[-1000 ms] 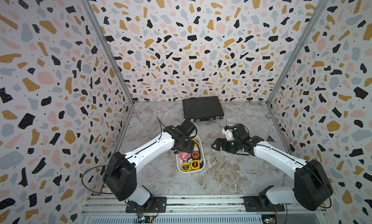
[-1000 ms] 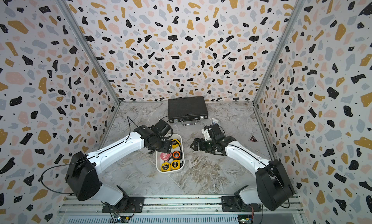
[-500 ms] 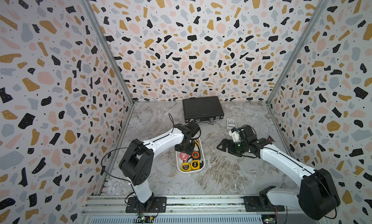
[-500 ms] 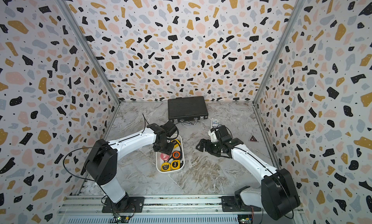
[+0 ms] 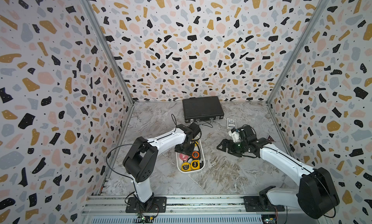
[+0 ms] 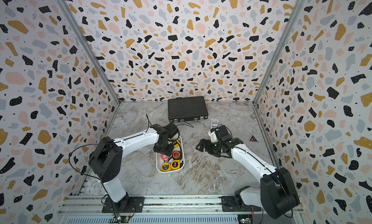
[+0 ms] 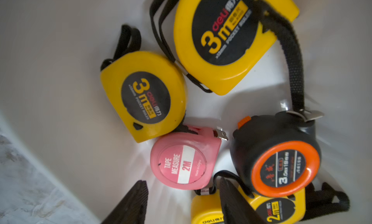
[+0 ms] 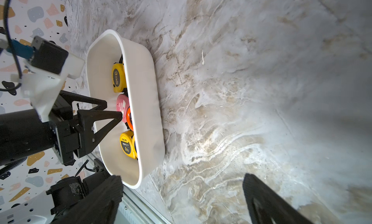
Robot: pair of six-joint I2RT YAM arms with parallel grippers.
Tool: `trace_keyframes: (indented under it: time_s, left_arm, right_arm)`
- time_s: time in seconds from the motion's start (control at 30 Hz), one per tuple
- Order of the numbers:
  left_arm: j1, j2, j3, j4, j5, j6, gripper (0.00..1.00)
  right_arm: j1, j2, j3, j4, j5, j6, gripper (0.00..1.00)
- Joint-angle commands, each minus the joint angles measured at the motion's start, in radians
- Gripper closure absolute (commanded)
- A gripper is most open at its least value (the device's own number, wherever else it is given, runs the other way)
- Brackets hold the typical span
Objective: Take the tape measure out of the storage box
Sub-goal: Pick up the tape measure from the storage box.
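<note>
The storage box (image 5: 189, 171) (image 6: 170, 172), a shallow white tub, lies on the marble floor and holds several tape measures. They are a pink one (image 7: 184, 164) (image 5: 183, 157), a black-and-orange one (image 7: 277, 158) (image 5: 195, 154) and yellow ones (image 7: 145, 96) (image 7: 227, 35) (image 7: 277, 211). My left gripper (image 7: 183, 181) (image 5: 184, 149) (image 6: 164, 149) points down into the box beside the pink tape measure. Its jaws stand apart with bare box floor between them, and one finger overlaps the yellow 2 m case. My right gripper (image 8: 182, 178) (image 5: 223, 146) hovers wide open over the floor to the right of the box (image 8: 141, 92), holding nothing.
A black ribbed briefcase (image 5: 202, 109) with latches lies at the back wall. A pack of cards (image 5: 231, 123) sits to its right, and a small red triangle (image 5: 270, 138) lies near the right wall. Patterned walls close in three sides.
My left arm's elbow has swung in toward the box, and its gripper has come down into the box's far end. My right gripper has shifted slightly to the right.
</note>
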Motion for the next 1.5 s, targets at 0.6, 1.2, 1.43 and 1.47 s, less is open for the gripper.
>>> trace_keyframes:
  time_s: [0.6, 1.2, 1.43, 1.47]
  left_arm:
    - [-0.006, 0.062, -0.008, -0.009, -0.012, -0.029, 0.32]
    - [-0.006, 0.131, -0.001, 0.012, -0.025, -0.039, 0.27]
    - [-0.006, 0.160, -0.007, 0.036, 0.023, -0.055, 0.28]
    - [-0.005, 0.161, -0.008, 0.039, 0.033, -0.059, 0.31]
  right_arm:
    - [-0.025, 0.018, 0.010, -0.035, -0.033, -0.026, 0.01]
    - [-0.039, 0.047, 0.020, -0.014, -0.051, -0.016, 0.01]
    - [-0.039, 0.064, 0.044, -0.030, -0.058, -0.024, 0.01]
    - [-0.039, 0.064, 0.047, -0.034, -0.057, -0.025, 0.01]
